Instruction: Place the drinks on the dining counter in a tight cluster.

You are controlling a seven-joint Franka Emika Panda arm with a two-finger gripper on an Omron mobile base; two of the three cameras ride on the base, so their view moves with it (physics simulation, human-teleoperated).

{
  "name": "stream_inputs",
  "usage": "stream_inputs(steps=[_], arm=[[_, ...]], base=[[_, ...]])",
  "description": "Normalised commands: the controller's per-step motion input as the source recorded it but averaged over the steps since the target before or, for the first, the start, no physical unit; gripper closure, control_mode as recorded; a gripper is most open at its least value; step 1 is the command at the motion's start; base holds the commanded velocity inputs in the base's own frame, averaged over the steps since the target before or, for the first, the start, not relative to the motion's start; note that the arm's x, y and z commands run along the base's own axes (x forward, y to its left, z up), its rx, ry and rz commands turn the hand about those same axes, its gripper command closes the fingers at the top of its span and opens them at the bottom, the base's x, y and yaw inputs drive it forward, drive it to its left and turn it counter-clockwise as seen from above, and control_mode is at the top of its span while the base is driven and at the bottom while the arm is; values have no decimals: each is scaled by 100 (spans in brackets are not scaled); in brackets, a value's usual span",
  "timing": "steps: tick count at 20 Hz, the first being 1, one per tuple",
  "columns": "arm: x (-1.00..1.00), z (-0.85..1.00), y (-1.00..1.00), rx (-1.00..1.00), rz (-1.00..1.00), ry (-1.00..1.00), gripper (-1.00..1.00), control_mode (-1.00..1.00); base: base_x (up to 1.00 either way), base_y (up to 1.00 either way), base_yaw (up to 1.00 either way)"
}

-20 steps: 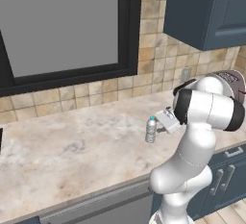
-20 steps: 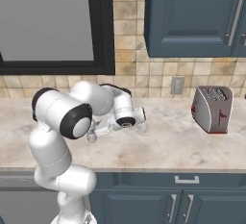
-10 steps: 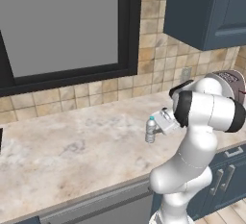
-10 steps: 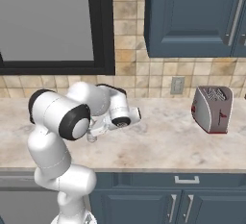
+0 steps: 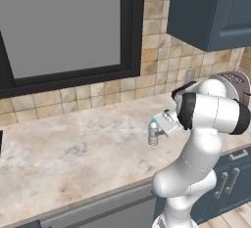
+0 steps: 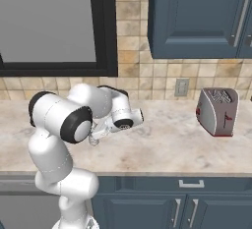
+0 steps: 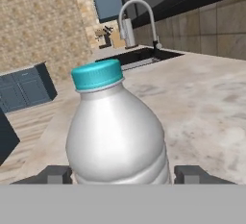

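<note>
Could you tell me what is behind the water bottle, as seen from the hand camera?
Behind the water bottle lie the marble counter, a sink with a curved faucet, and a tiled wall. The bottle hides the counter directly behind it.

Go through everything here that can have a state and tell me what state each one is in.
water bottle: upright on the counter, cap on, between the gripper fingers
gripper: around the bottle, one finger on either side
toaster: upright, slots empty
faucet: no water running
cabinet doors: shut
</note>
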Motion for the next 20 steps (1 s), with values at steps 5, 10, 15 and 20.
stream_inputs(steps=[5,10,15,20], arm=[[0,0,0,0,0,0,100,-100],[0,0,0,0,0,0,100,-100],[-18,12,0,2,0,-4,100,-100],[-43,89,0,3,0,-8,100,-100]], base=[[0,0,0],[0,0,0],[0,0,0],[0,0,0]])
